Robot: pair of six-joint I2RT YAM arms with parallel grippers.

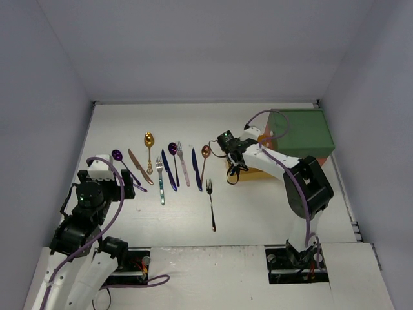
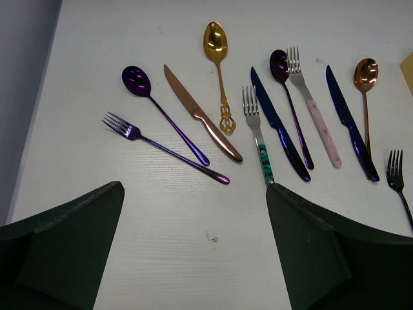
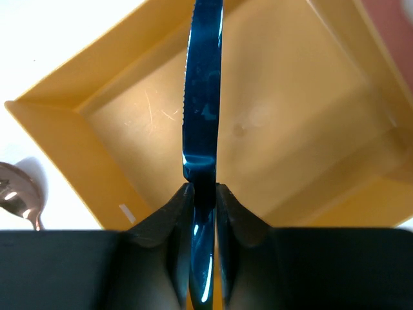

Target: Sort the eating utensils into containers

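We are holding the dark blue knife over the open yellow drawer, our right hand clenched near its handle. So narrow a pinch is risking a swing onto the drawer's rim. Our left hand is hanging released above the other utensils on the desk. We are finding no readable writing.

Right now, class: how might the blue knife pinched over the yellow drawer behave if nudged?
Probably stiff: the blue knife juts straight from the right gripper without sagging. Likely slippery: glossy metal in a narrow pinch could pivot or slide toward the yellow drawer.
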